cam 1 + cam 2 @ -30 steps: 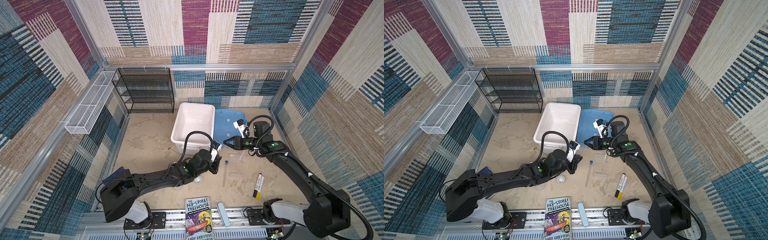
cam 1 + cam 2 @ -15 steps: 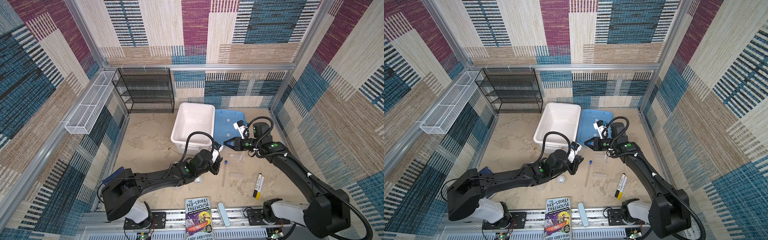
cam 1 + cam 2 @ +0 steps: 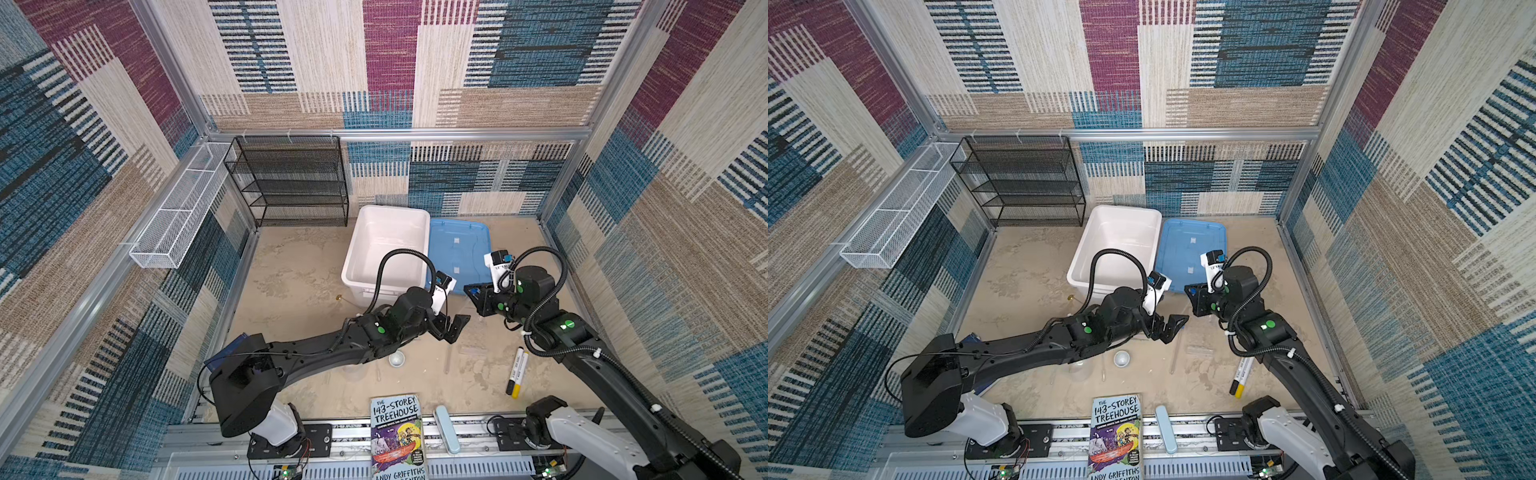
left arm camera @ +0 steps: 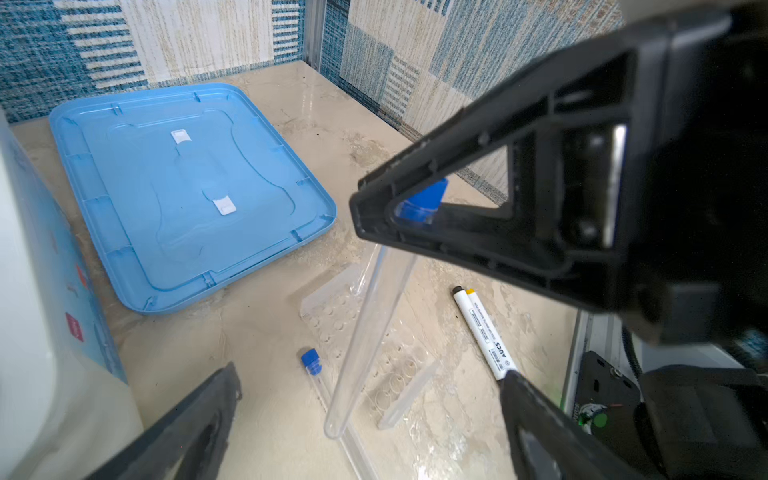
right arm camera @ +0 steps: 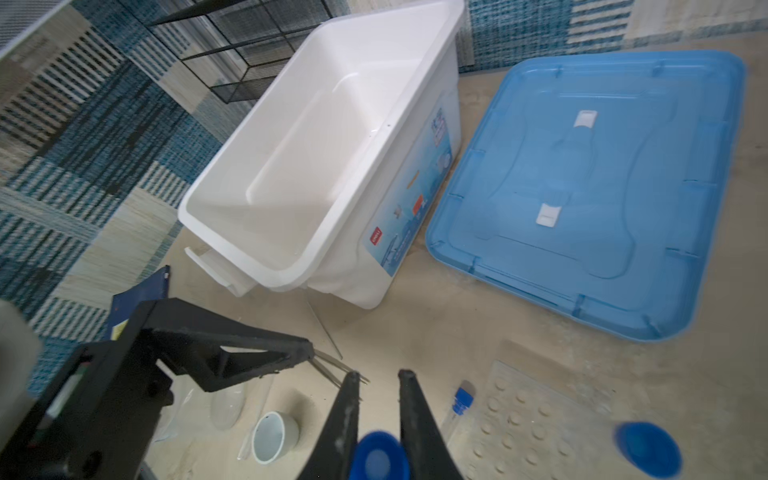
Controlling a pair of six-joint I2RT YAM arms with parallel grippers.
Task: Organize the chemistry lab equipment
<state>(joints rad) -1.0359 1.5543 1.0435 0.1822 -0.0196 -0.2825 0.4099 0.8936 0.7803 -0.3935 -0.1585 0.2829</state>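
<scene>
Left gripper [image 3: 453, 328]: jaws wide apart, holding nothing, over the table in front of the bin [image 3: 386, 249].
Right gripper [image 5: 379, 374]: clamped on the held tube [image 4: 374, 324], the blue cap between its fingers.
Held tube: hangs tilted, round end down, over the rack [image 4: 399, 374].
Rack: lies flat on the table, between the lid [image 4: 187, 174] and the markers [image 4: 484, 328].
Loose tube [image 4: 311, 361]: lies on the table just beside the rack.
Dish [image 3: 397, 358]: on the table, near the left arm.
Flask [image 5: 226, 405]: just beside the dish.
Tweezers [image 5: 332, 368]: on the table, near the bin.
</scene>
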